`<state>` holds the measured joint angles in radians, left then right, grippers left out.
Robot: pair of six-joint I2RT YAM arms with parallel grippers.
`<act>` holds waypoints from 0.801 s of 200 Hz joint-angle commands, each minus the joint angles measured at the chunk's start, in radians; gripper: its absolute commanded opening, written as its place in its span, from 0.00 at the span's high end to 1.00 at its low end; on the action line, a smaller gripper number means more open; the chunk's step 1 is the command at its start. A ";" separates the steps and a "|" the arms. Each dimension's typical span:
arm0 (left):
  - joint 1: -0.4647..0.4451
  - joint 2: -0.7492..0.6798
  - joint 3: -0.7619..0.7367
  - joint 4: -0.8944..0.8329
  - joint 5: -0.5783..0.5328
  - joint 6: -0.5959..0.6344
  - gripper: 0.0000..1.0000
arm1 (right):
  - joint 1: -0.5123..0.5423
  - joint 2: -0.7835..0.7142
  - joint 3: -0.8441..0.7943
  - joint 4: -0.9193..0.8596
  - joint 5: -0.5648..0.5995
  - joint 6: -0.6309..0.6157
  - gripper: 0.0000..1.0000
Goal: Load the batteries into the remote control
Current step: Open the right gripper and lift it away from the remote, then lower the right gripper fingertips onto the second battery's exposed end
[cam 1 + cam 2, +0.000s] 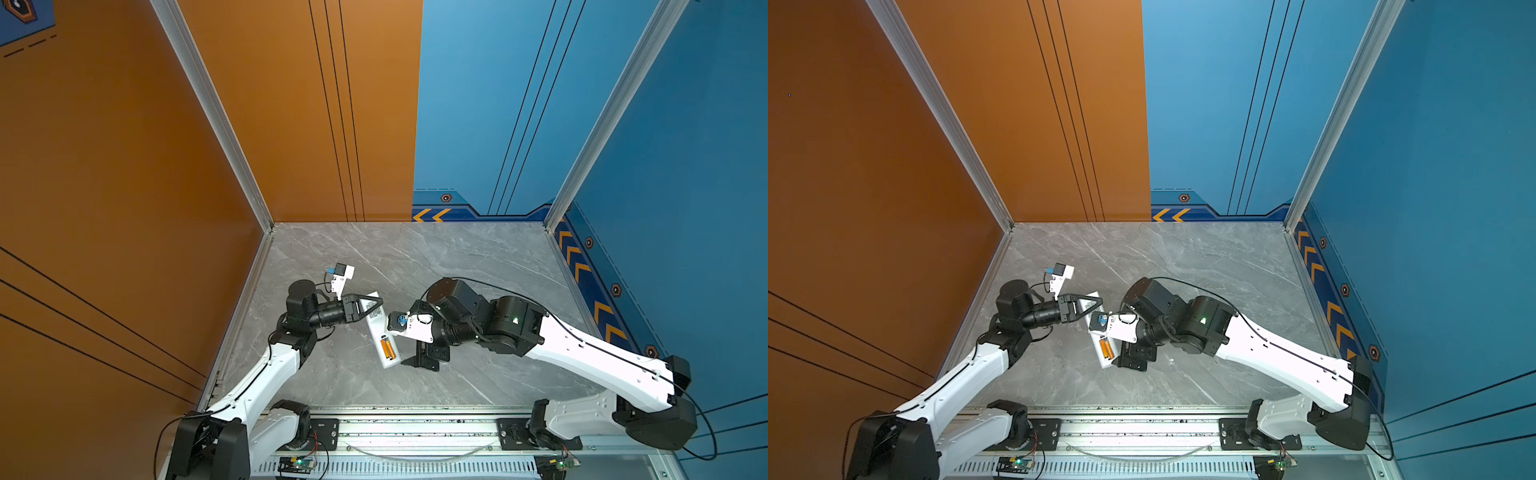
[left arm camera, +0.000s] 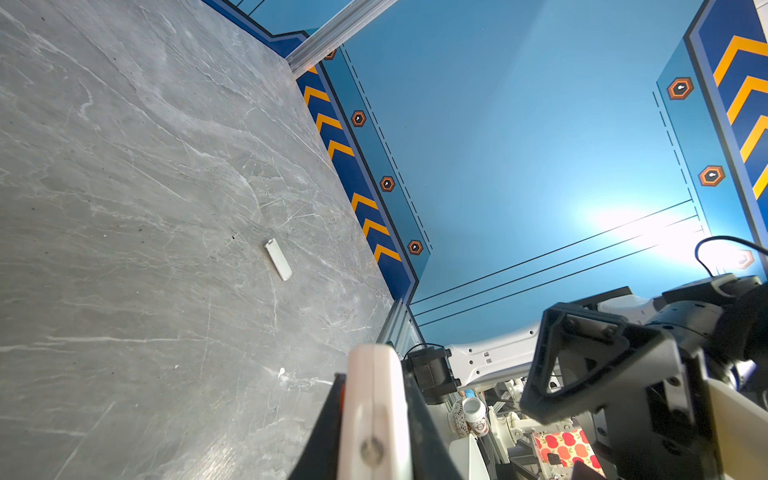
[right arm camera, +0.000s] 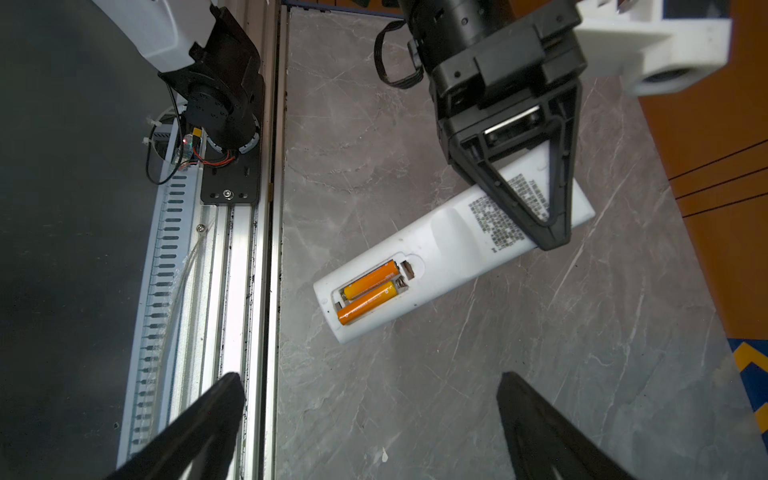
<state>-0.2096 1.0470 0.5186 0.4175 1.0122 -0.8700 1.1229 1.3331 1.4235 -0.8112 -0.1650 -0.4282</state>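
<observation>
The white remote control (image 1: 379,336) lies back-up, its printed label under my left gripper (image 1: 376,309). That gripper is shut on the remote's far end, with a finger (image 3: 511,208) over the label. In the left wrist view the remote (image 2: 374,399) fills the gap between the jaws. Two orange batteries (image 3: 372,291) sit side by side in the open compartment at the remote's near end, also seen in a top view (image 1: 388,348). My right gripper (image 3: 368,378) hangs open beside that end (image 1: 419,361) with nothing between its fingers.
A small grey-white cover plate (image 2: 278,259) lies flat on the marble table (image 1: 457,270), toward the blue right wall. An aluminium rail (image 1: 415,432) runs along the front edge. Orange wall on the left, blue wall behind and right.
</observation>
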 commanded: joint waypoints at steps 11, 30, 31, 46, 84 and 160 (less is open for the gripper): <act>-0.010 -0.007 0.034 0.004 0.042 0.020 1.00 | 0.028 0.031 0.018 0.019 0.121 -0.073 0.11; -0.014 -0.003 0.038 0.004 0.046 0.021 1.00 | 0.036 0.037 0.032 0.019 0.145 -0.087 0.11; -0.014 -0.002 0.038 0.004 0.045 0.021 1.00 | 0.036 0.038 0.033 0.019 0.146 -0.088 0.11; -0.015 0.003 0.040 0.005 0.048 0.022 1.00 | 0.056 0.052 0.045 0.005 0.172 -0.101 0.11; -0.016 0.011 0.042 0.004 0.051 0.022 1.00 | 0.102 0.089 0.057 -0.014 0.220 -0.113 0.22; -0.025 0.016 0.046 0.003 0.061 0.017 1.00 | 0.154 0.120 0.055 -0.027 0.278 -0.134 0.44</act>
<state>-0.2241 1.0641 0.5270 0.4164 1.0340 -0.8600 1.2633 1.4384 1.4609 -0.8101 0.0772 -0.5503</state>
